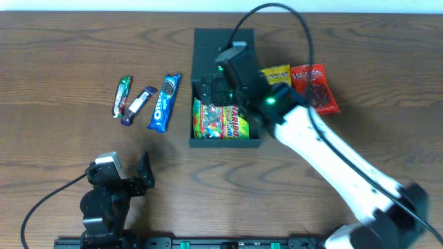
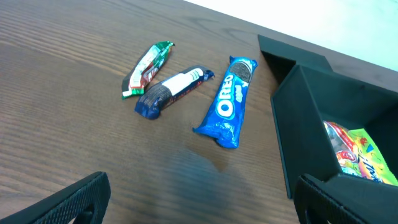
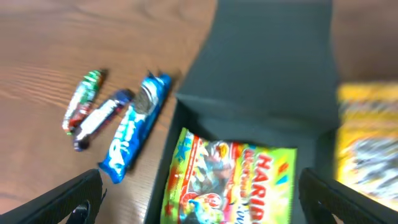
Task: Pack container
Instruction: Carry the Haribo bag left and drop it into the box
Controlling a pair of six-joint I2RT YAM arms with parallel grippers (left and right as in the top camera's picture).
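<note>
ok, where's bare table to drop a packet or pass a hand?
Free: left of the green bar; strip on the robot's side of the Oreo pack. Tight: gap between Oreo pack and container. Crowded: container's right side, yellow packet, red packet, right arm.

Six snack packets [image 1: 164, 102], one container [image 1: 208, 45]

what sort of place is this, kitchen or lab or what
Most likely a robotics lab workbench, not a home. A white right arm and a black left arm stand at a wood-grain table, where an Oreo pack and other snacks are laid out beside a dark container.
</note>
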